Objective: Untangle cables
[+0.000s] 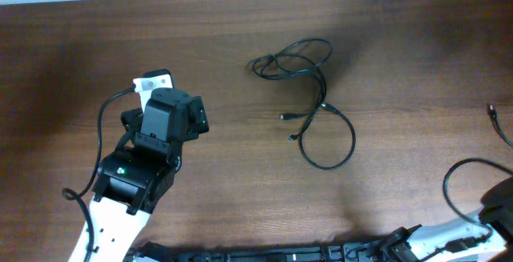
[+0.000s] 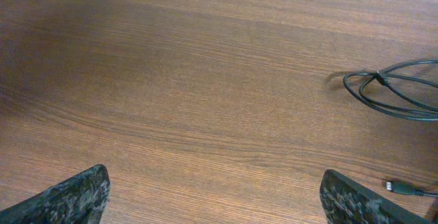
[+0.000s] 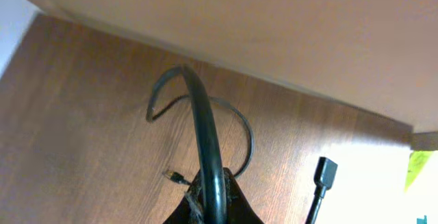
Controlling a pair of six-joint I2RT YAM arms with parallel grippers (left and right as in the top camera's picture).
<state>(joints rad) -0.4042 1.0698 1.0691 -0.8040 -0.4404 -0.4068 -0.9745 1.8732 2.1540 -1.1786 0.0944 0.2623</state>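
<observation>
The cables [image 1: 298, 63] lie as a thin black tangle at the table's middle back. One loop [image 1: 330, 142] trails toward the front, with two small plugs [image 1: 287, 117] beside it. In the left wrist view the tangle [image 2: 397, 90] shows at the right edge and a plug [image 2: 395, 185] low right. My left gripper [image 2: 215, 207] hovers open over bare wood, well left of them. My right gripper [image 3: 213, 207] is shut. A thick black wire [image 3: 204, 128] arcs up in front of its tips. I cannot tell whether that wire is pinched.
My left arm [image 1: 152, 146] fills the front left of the table. My right arm [image 1: 495, 210] sits at the front right corner, with a wire loop [image 1: 453, 178] beside it. A thin cord end [image 1: 492, 111] lies at the right edge. A larger plug [image 3: 326, 171] shows near the right gripper.
</observation>
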